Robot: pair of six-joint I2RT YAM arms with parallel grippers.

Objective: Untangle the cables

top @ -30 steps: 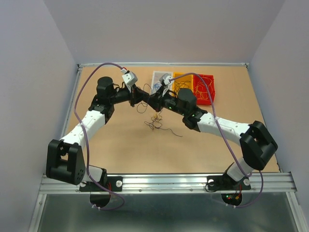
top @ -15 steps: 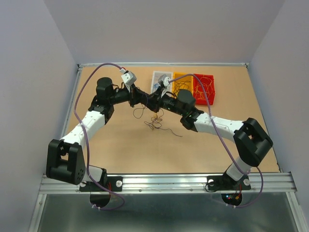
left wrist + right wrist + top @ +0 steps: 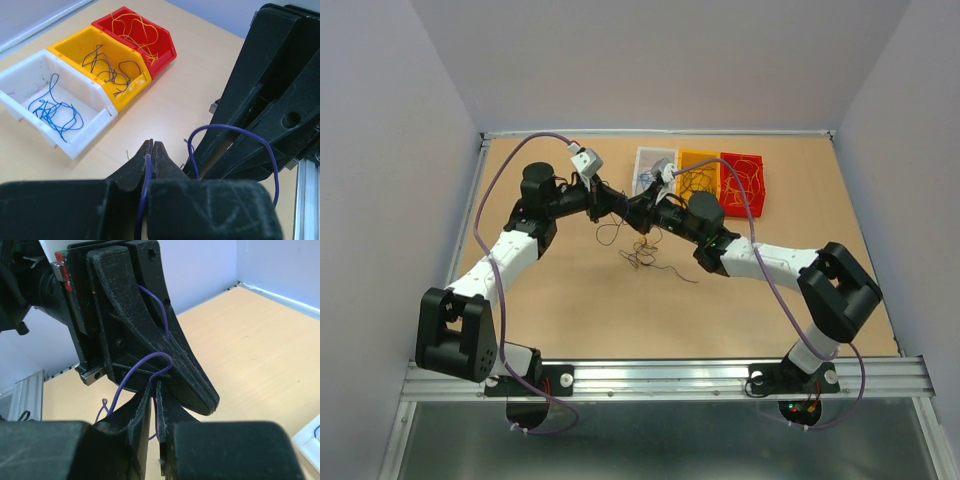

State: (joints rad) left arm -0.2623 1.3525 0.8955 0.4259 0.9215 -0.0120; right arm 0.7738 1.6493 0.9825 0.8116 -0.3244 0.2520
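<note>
My left gripper point(image 3: 622, 203) point(image 3: 152, 145) is shut on a thin blue-purple cable point(image 3: 146, 176) that runs up between its fingers. The same cable arches point(image 3: 235, 128) across to my right gripper point(image 3: 642, 211) point(image 3: 154, 387), which meets the left one tip to tip above the table. The right jaws stand a sliver apart, with the cable point(image 3: 156, 357) passing through the gap and looping over the tips. Below them lies a small tangle of dark cables point(image 3: 642, 255), with one loop point(image 3: 609, 231) hanging to its left.
Three bins stand in a row at the back. The white bin point(image 3: 644, 158) point(image 3: 102, 107) holds blue strands, the yellow bin point(image 3: 698, 158) point(image 3: 132, 85) dark ones, and the red bin point(image 3: 758, 192) point(image 3: 165, 50) orange ones. Walls enclose the table on three sides.
The right arm has shifted a little, keeping its gripper close against the left one. Its jaws have parted slightly. The left arm has barely moved.
</note>
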